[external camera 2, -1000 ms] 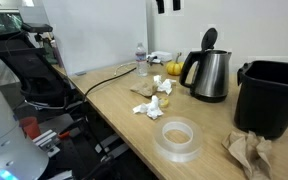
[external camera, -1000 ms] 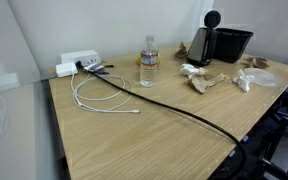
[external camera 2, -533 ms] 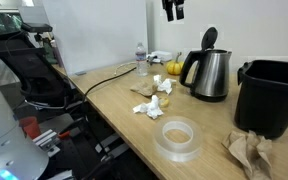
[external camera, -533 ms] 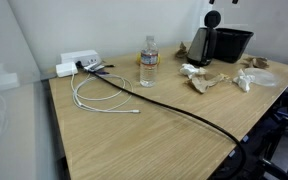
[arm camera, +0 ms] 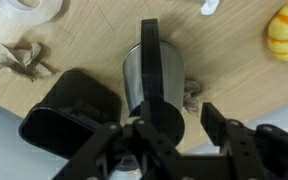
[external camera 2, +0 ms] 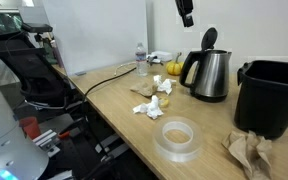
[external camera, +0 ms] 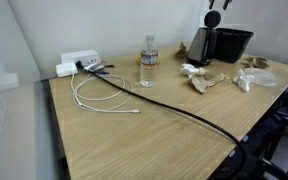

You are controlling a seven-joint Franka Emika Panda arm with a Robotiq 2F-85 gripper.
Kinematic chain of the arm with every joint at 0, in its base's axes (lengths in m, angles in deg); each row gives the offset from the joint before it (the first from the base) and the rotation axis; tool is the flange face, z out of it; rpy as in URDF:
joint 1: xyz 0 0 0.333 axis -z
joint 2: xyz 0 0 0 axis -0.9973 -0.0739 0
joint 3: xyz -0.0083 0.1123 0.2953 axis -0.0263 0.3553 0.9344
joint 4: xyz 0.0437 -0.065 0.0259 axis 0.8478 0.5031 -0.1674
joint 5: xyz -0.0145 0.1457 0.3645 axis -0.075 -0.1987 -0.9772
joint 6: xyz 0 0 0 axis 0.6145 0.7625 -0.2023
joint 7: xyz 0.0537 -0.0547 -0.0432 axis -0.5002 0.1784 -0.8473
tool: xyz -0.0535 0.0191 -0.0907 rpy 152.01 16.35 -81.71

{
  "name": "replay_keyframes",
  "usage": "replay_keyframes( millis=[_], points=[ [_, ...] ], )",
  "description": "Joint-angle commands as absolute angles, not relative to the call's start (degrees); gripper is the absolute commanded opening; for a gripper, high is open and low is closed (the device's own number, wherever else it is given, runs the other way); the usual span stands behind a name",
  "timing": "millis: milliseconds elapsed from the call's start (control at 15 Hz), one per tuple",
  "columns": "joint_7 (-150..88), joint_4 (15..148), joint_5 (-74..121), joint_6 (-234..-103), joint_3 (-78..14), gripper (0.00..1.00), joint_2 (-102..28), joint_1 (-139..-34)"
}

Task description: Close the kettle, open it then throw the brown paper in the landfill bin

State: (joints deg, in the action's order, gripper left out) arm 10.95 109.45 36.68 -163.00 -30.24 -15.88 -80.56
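Observation:
The steel kettle (external camera 2: 209, 73) stands at the back of the table with its black lid (external camera 2: 210, 38) tipped up and open; it also shows in an exterior view (external camera: 199, 45) and from above in the wrist view (arm camera: 144, 68). A crumpled brown paper (external camera 2: 248, 152) lies next to the black bin (external camera 2: 270, 95), and shows in the wrist view (arm camera: 21, 58). The bin also shows in the wrist view (arm camera: 69, 110). My gripper (external camera 2: 187, 11) hangs open and empty above the kettle's lid. In the wrist view the fingers (arm camera: 160, 135) straddle the lid without touching it.
A clear tape roll (external camera 2: 179, 138), crumpled white and brown papers (external camera 2: 152, 100), a water bottle (external camera 2: 140, 58) and a small yellow pumpkin (external camera 2: 172, 68) sit on the wooden table. A white cable (external camera: 99, 98), a power strip (external camera: 76, 62) and a thick black cable (external camera: 174, 108) lie across it.
My gripper has moved sideways toward the kettle and a little lower, and now hangs over its open lid. Nothing on the table has moved.

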Motion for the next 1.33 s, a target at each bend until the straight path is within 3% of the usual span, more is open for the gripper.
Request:
replay_keyframes(
  millis=[0, 267, 1267],
  points=[
    [16.4, 107.8, 38.6, -165.4, -30.5, 0.25, -17.9, -79.9],
    [23.3, 106.3, 40.8, -168.4, -31.4, 0.01, -20.4, -80.1],
    [33.9, 103.7, 47.2, -166.9, -32.7, 0.0, -21.7, -81.2]
  ],
)
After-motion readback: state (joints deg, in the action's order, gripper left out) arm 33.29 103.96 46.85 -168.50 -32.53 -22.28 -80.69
